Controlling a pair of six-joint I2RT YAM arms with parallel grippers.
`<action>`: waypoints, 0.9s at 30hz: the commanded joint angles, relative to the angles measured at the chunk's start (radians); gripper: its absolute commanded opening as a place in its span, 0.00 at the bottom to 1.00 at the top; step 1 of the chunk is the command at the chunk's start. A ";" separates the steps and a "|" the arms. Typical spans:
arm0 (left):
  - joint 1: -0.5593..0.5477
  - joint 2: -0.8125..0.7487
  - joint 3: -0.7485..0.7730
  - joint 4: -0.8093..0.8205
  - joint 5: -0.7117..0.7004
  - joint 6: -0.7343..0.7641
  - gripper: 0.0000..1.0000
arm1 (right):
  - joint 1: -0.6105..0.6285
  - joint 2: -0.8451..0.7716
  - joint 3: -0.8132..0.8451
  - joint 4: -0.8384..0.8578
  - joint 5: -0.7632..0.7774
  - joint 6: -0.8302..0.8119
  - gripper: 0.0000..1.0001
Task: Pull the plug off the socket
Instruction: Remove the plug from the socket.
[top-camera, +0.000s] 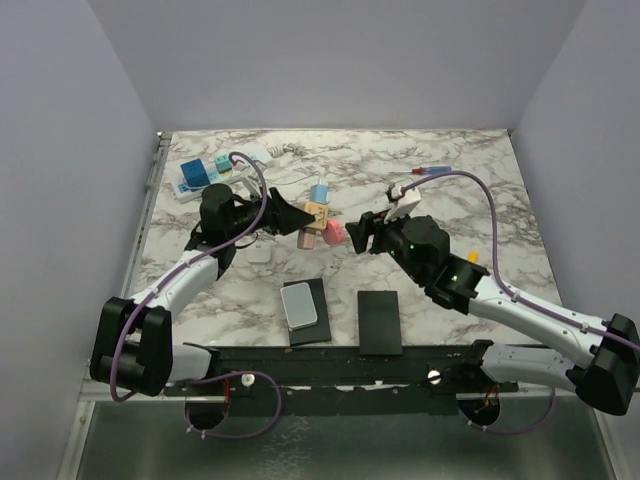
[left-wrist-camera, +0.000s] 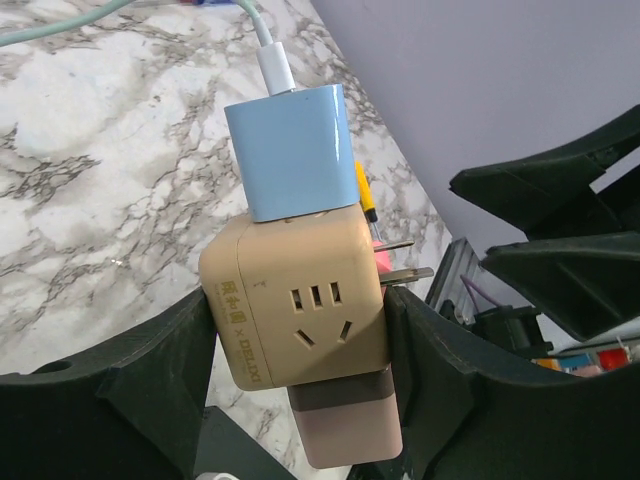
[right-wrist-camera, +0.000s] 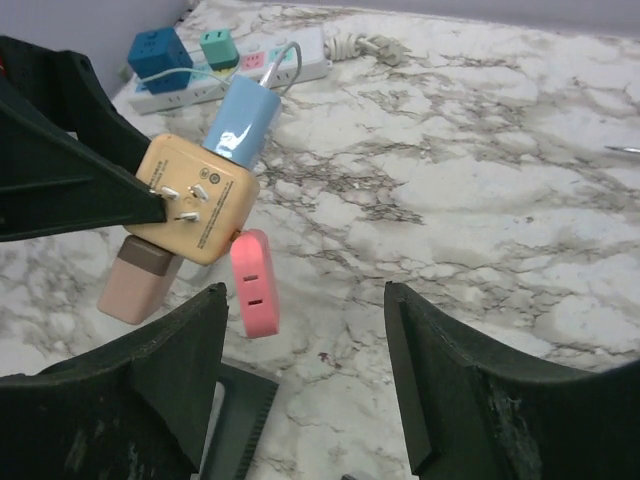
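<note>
Tan plastic, the cube socket (left-wrist-camera: 300, 320) sits clamped between the left tool's (left-wrist-camera: 300, 345) fingers over the middle of the marble counter (right-wrist-camera: 480, 200). A blue charger (left-wrist-camera: 293, 150) stands plugged into its top, and a pink plug (right-wrist-camera: 253, 283) hangs at its underside. The right tool (right-wrist-camera: 305, 300), fingers apart, hovers just right of the pink plug, touching nothing. The white power strip (right-wrist-camera: 305, 60) lies at the far left.

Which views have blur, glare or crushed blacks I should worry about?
Top external: even soft light, no glare, faint shadows on the table. Left wrist: tan cube socket sharp, left hand crushed to near-black. Right wrist: right hand dark and soft in foreground; power strip readable behind.
</note>
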 joint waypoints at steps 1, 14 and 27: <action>0.028 -0.003 -0.017 0.087 -0.046 -0.043 0.00 | 0.000 -0.006 -0.009 0.038 -0.033 0.229 0.68; 0.049 -0.001 -0.040 0.087 -0.093 -0.074 0.00 | 0.001 0.077 -0.078 0.148 -0.294 0.592 0.61; 0.052 -0.014 -0.037 0.088 -0.065 -0.059 0.00 | 0.001 0.175 -0.105 0.285 -0.313 0.658 0.51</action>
